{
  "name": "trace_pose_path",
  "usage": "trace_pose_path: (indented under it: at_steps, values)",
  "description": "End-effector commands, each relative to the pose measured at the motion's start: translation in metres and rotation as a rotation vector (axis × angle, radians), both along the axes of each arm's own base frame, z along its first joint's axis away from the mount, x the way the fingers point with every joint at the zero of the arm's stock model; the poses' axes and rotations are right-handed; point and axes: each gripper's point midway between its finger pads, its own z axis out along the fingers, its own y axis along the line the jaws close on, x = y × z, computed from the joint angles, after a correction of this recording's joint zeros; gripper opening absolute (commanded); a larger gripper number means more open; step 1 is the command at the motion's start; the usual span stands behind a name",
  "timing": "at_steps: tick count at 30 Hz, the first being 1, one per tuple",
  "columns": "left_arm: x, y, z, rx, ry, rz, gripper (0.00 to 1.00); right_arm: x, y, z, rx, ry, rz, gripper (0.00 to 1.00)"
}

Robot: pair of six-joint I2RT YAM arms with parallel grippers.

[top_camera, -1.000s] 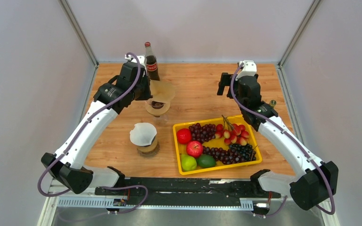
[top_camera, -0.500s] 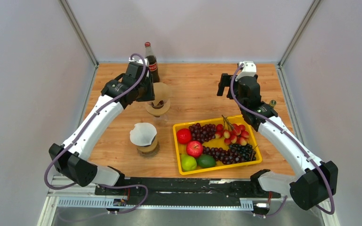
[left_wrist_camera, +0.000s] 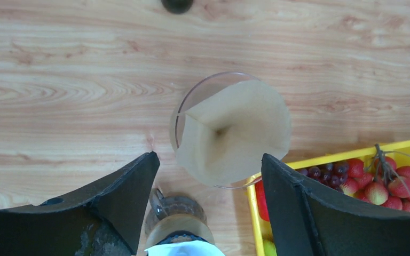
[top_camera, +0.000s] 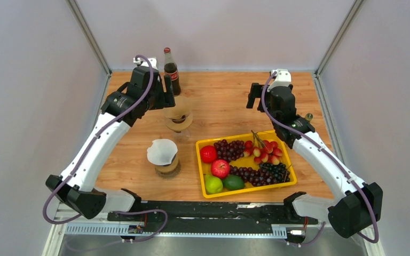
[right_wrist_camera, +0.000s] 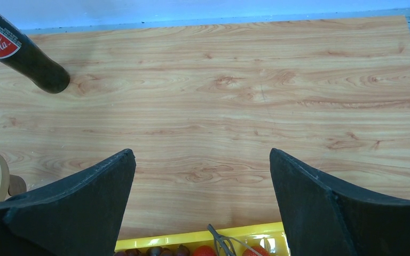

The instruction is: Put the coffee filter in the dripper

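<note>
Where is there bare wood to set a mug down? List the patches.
Widest bare wood: back centre, bordered by the bottle, the dripper and the yellow tray. A smaller strip lies left of the white filter. Crowded: dripper, white filter and tray stand close together.

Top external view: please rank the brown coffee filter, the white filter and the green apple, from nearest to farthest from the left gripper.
1. Brown coffee filter, in the dripper, just right of the left gripper.
2. White filter, on the carafe, nearer the arm bases.
3. Green apple, near-left corner of the yellow tray.
</note>
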Motion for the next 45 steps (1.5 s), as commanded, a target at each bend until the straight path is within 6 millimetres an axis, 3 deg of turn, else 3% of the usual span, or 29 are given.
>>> trace_pose_path:
  at_steps: [1, 4, 9, 13, 16, 23, 25, 30, 37, 45]
  values:
    - [0.000, 0.010, 0.054, -0.029, -0.158, 0.015, 0.83, 0.003, -0.004, 0.011, 0.012, -0.039, -0.020, 1.00]
    - [0.006, -0.001, 0.063, -0.057, -0.191, -0.027, 0.98, 0.003, -0.004, 0.009, 0.009, -0.035, -0.017, 1.00]
    - [0.018, -0.025, 0.057, -0.081, -0.177, -0.127, 1.00, 0.003, -0.004, 0.007, 0.000, -0.032, -0.017, 1.00]
    - [0.026, -0.041, 0.040, -0.086, -0.113, -0.181, 1.00, 0.003, -0.006, 0.007, -0.005, -0.034, -0.021, 1.00]
    - [0.032, -0.044, 0.019, -0.066, -0.053, -0.175, 0.89, 0.003, -0.006, 0.007, -0.008, -0.033, -0.023, 1.00]
    - [0.036, -0.038, -0.034, 0.012, 0.099, -0.122, 0.34, 0.004, -0.007, 0.004, -0.017, -0.027, -0.027, 1.00]
    - [0.036, -0.036, -0.049, 0.028, 0.141, -0.100, 0.27, 0.003, -0.007, 0.004, -0.016, -0.027, -0.027, 1.00]
    - [0.038, -0.032, -0.076, 0.061, 0.207, -0.067, 0.21, 0.003, -0.006, 0.004, -0.016, -0.027, -0.022, 1.00]
    - [0.046, -0.035, -0.094, 0.084, 0.239, -0.070, 0.21, 0.003, -0.006, 0.004, -0.021, -0.026, -0.019, 1.00]
    - [0.035, -0.031, -0.115, 0.114, 0.317, -0.093, 0.18, 0.002, -0.007, 0.005, -0.021, -0.031, -0.022, 1.00]
